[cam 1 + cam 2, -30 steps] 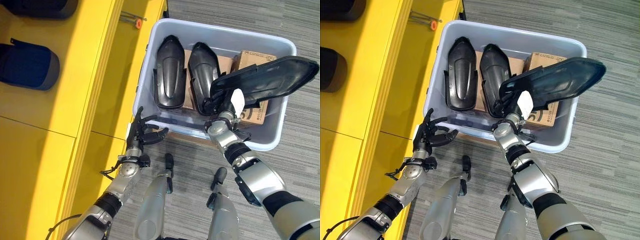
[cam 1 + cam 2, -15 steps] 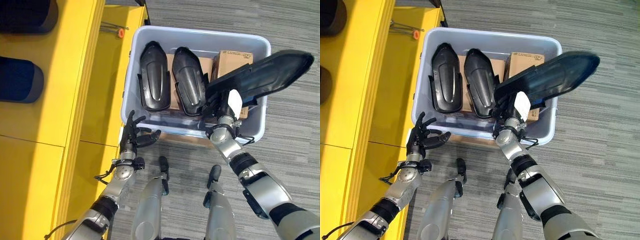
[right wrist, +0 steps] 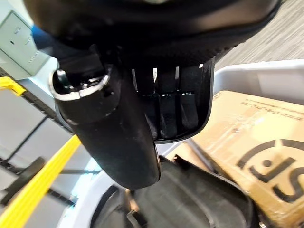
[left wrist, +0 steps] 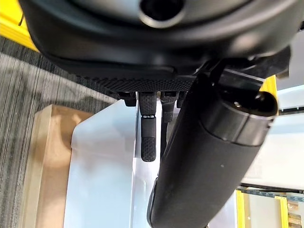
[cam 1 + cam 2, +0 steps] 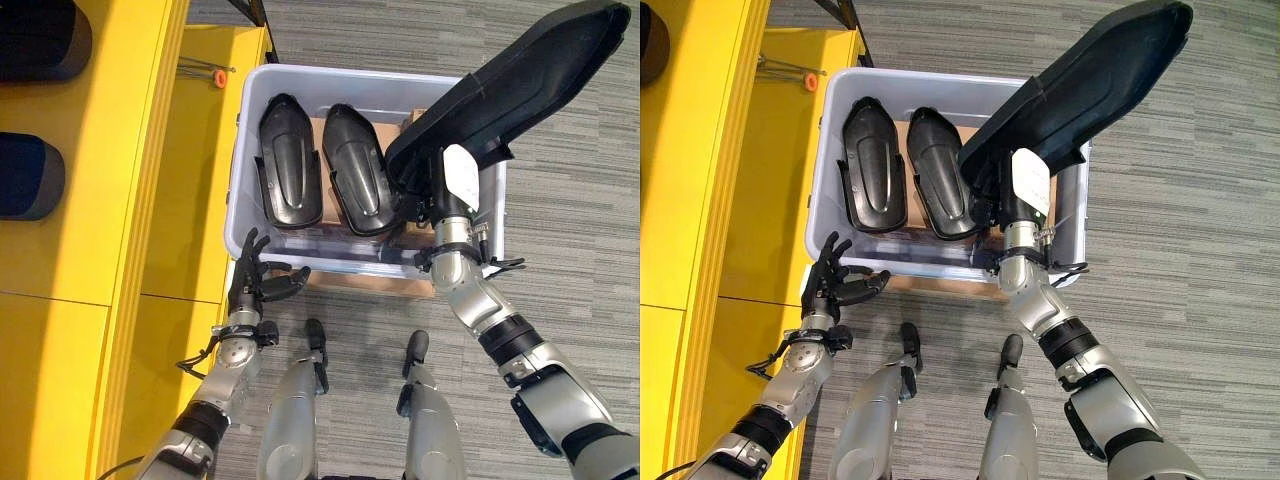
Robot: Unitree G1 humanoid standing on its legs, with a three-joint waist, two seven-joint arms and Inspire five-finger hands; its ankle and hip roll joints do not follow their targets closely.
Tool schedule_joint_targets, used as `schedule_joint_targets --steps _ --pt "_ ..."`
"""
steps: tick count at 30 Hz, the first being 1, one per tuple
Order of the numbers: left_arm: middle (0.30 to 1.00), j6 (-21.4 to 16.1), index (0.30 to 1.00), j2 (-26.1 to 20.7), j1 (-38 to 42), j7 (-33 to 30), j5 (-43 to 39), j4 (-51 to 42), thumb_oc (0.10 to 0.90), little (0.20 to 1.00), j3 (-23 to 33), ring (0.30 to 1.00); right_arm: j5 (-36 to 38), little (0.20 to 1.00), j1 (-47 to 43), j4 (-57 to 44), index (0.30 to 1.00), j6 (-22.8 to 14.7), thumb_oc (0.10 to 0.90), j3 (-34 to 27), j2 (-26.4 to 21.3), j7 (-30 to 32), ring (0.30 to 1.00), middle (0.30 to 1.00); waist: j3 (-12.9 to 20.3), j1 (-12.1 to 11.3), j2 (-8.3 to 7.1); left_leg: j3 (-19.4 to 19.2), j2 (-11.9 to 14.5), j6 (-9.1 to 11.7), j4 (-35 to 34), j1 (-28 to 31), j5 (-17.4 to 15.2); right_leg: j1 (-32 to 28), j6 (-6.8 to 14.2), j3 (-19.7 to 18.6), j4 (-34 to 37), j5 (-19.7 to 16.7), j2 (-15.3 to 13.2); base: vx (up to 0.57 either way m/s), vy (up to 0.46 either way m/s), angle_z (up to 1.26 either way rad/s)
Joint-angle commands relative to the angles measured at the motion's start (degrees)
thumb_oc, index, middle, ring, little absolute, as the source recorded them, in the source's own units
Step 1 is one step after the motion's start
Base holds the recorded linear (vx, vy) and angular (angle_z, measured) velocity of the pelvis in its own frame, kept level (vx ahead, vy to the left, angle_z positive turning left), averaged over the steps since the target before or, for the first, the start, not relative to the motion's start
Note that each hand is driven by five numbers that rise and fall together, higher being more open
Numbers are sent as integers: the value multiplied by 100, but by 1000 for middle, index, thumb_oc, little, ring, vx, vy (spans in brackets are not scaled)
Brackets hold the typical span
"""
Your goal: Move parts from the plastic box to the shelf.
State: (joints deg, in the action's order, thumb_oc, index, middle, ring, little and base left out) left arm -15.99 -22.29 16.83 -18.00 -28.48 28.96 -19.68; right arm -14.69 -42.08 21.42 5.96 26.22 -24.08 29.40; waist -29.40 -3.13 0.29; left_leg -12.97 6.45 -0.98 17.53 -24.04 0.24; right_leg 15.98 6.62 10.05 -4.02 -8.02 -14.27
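- At the far left of the left eye view we have the yellow shelf (image 5: 120, 200), running down the frame, with two dark items lying on it at upper left.
- Low and left of centre, our left hand (image 5: 255, 285) hovers just outside the near left corner of the plastic box (image 5: 243, 180); its fingers are spread and loosely bent, and it holds nothing.
- In the middle of the frame, two black parts (image 5: 288, 175) lie side by side in the box, long axes pointing up the frame, with cardboard boxes (image 5: 316, 128) under and beside them.
- Right of centre, our right hand (image 5: 1018, 195) clamps the near end of the lifted part (image 5: 520, 75); its fingers curl round the edge, as the right wrist view shows.
- That part's long axis slants from the hand to the upper right corner, above the box and away from the shelf.
- We judge that the coming move must swing it left across the whole box, since the shelf lies on the empty hand's side.
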Motion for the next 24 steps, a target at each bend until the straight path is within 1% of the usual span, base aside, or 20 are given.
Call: schedule_joint_targets --steps 1,7,12,13,14,15,16,17,18,19,20,21,22,24 --pt "1000 212 1000 99 -489 251 132 177 900 1000 -95 1000 -599 300 -161 -1204 300 -779 400 -208 -454 -76 300 300 622 13 -93 269 496 589 -200 399 62 -534 230 -141 -670 827 -425 37 -47 -5" --pt "1000 308 1000 132 -724 504 170 305 900 1000 111 1000 -465 300 219 -1761 300 -1026 400 -107 -792 -796 300 300 980 79 -166 234 546 639 -351 825 107 -880 235 -115 -647 941 -392 70 -54 -6" --pt "1000 363 1000 180 -905 733 212 440 900 1000 196 1000 -321 300 377 -1825 300 -1146 400 -16 -953 -1238 300 300 1293 115 -195 199 589 681 -494 1268 134 -1247 225 -71 -616 1045 -350 68 -83 -3" --pt "1000 362 1000 183 -908 735 213 441 900 1000 197 1000 -320 300 380 -1827 300 -1146 400 -14 -955 -1240 300 300 1289 116 -193 198 589 683 -503 1282 136 -1258 224 -71 -613 1046 -349 75 -88 -2" --pt "1000 395 1000 187 -966 808 233 480 900 1000 224 1000 -272 300 356 -1775 300 -1178 400 48 -1026 -1385 300 300 1446 134 -192 179 614 696 -545 1440 150 -1365 211 -70 -635 1095 -328 54 -53 -2" --pt "1000 395 1000 188 -972 809 234 477 900 1000 226 1000 -270 300 359 -1776 300 -1178 400 50 -1026 -1388 300 300 1441 134 -191 176 614 698 -554 1455 152 -1376 211 -71 -632 1097 -328 93 -115 -3" --pt "1000 417 1000 207 -1033 885 212 473 900 1000 244 1000 -312 300 349 -1759 300 -1196 400 37 -1056 -1413 300 300 1585 148 -180 163 628 705 -586 1590 159 -1467 197 -76 -672 1153 -308 43 -65 -4" --pt "1000 417 1000 207 -1038 886 212 471 900 1000 243 1000 -313 300 354 -1762 300 -1196 400 38 -1056 -1413 300 300 1583 148 -180 161 627 706 -593 1601 160 -1475 196 -76 -673 1157 -308 91 -119 -1" --pt "1000 428 1000 228 -1092 931 196 456 900 1000 242 1000 -363 300 352 -1698 300 -1202 400 40 -1071 -1467 300 300 1724 162 -166 158 657 726 -614 1727 210 -1577 177 -90 -721 1237 -269 65 -90 -2" --pt "1000 449 1000 234 -1125 962 199 428 900 1000 246 1000 -337 300 353 -1652 300 -1189 400 46 -1081 -1517 300 300 1780 171 -158 156 677 740 -630 1796 243 -1626 163 -91 -752 1283 -242 64 -91 1" --pt "1000 452 1000 234 -1132 962 200 423 900 1000 247 1000 -336 300 355 -1653 300 -1189 400 48 -1081 -1519 300 300 1773 172 -157 156 678 743 -641 1814 247 -1639 161 -90 -754 1287 -240 36 -109 0" --pt "1000 474 1000 251 -1187 1015 201 399 900 1000 253 1000 -322 300 359 -1607 300 -1176 400 38 -1107 -1570 300 300 1880 176 -149 178 724 760 -665 1921 312 -1725 118 -87 -830 1403 -176 21 -78 1" --pt "1000 475 1000 251 -1191 1015 202 396 900 1000 253 1000 -322 300 363 -1610 300 -1175 400 38 -1107 -1572 300 300 1875 178 -147 180 726 763 -672 1933 315 -1732 115 -85 -835 1409 -174 30 -159 1" --pt "1000 517 1000 293 -1265 1031 175 428 900 1000 294 1000 -300 300 343 -1511 300 -1182 400 38 -1145 -1603 300 300 1996 180 -136 208 812 790 -703 2088 429 -1862 52 -97 -971 1584 -63 1 -159 1"
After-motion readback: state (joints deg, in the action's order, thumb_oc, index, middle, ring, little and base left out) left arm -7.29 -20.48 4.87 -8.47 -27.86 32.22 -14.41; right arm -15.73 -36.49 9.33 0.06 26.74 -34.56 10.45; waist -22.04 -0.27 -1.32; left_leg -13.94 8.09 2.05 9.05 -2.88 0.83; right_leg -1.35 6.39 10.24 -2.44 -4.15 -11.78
